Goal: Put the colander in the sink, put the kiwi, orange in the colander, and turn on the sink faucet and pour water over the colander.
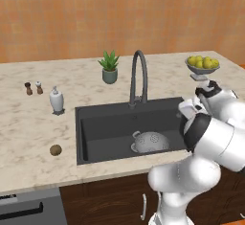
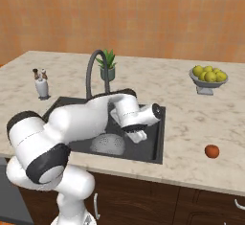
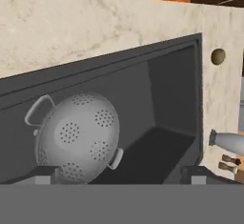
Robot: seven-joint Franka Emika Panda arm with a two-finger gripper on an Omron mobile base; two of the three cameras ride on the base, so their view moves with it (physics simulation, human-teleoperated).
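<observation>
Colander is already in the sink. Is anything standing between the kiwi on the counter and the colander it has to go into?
Nothing visible does. The kiwi lies on bare counter left of the sink, and the colander sits in the basin near its middle, with open sink floor between. The soap bottle stands farther back, off that line.

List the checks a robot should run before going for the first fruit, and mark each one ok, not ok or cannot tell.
1. Colander inside the sink: ok.
2. Colander sitting upright, mouth up: not ok, it looks tipped over.
3. Kiwi free on the counter left of the sink: ok.
4. Orange free on the counter right of the sink: ok.
5. Gripper holding nothing: ok.
6. Faucet off: ok, no water visible.
</observation>
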